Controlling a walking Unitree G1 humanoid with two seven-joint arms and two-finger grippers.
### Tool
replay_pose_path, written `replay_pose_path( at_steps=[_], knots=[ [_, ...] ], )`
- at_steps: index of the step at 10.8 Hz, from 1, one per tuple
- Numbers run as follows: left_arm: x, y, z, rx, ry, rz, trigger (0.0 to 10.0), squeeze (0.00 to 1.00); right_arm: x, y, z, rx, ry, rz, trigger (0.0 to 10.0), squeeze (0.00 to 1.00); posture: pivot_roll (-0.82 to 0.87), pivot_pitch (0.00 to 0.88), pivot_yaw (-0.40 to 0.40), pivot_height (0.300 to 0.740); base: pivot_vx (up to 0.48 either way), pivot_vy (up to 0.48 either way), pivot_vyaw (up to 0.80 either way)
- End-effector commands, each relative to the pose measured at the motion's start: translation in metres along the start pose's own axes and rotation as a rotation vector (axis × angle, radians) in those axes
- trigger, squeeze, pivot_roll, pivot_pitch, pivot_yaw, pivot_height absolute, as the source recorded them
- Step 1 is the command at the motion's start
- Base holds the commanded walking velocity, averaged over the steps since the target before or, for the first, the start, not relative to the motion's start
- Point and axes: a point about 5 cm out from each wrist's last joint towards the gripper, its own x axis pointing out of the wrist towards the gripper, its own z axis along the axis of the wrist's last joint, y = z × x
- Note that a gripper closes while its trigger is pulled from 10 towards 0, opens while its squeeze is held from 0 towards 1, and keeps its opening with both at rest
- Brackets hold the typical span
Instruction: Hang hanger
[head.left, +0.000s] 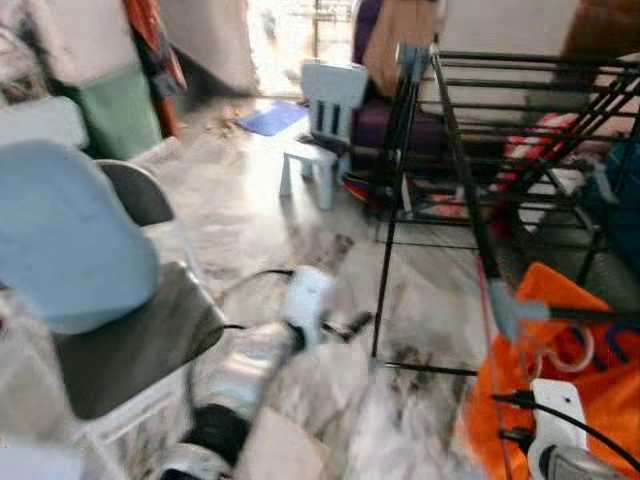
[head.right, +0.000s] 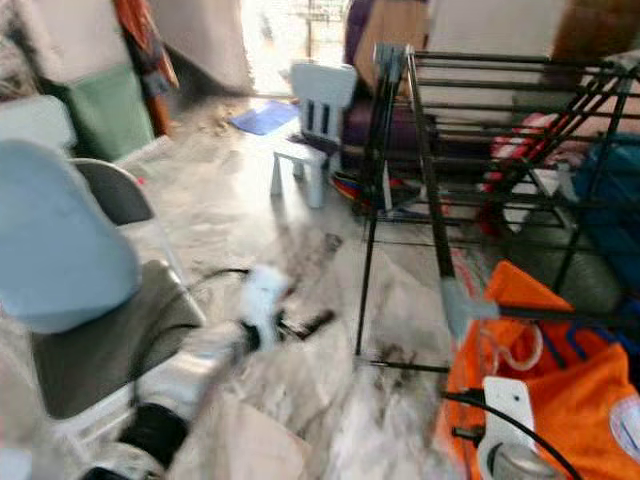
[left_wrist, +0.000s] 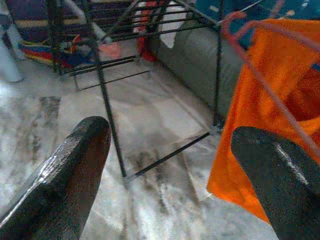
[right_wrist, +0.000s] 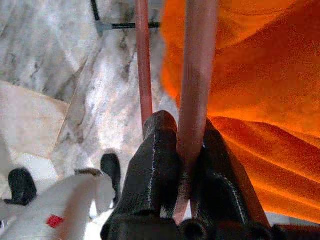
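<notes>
your right gripper (right_wrist: 186, 165) is squeezed tight on the pink hanger (right_wrist: 196, 75), with the bar pinched between its two black fingers (right_wrist: 152, 170). the hanger has an orange shirt (head.left: 580, 390) on it, and it sits low at your right side, just beside the black drying rack (head.left: 470, 190). its hook (head.left: 560, 345) is right by the rack's near bar, but you cannot tell if it is on the bar. your left gripper (left_wrist: 170, 175) is wide open and holds nothing. it hangs over the marble floor (head.left: 250, 220) near the rack's leg. a grey chair (head.left: 120, 330) stands at your left, and a small white chair (head.left: 320, 130) is farther away.
</notes>
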Motion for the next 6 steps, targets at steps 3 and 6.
replay_pose_path(
  at_steps=[3,6],
  knots=[
    [0.007,-0.013,0.005,0.018,-0.008,-0.051,10.0,0.00,-0.003,-0.030,0.019,0.028,-0.053,-0.083,10.0,0.00,-0.08,0.000,-0.030,0.740,0.000,0.000,0.00],
    [0.006,-0.014,0.005,0.020,-0.010,-0.057,10.0,0.00,-0.008,-0.034,0.013,-0.018,-0.055,-0.100,10.0,0.00,-0.08,0.000,-0.029,0.740,0.000,0.000,0.00]
  ],
)
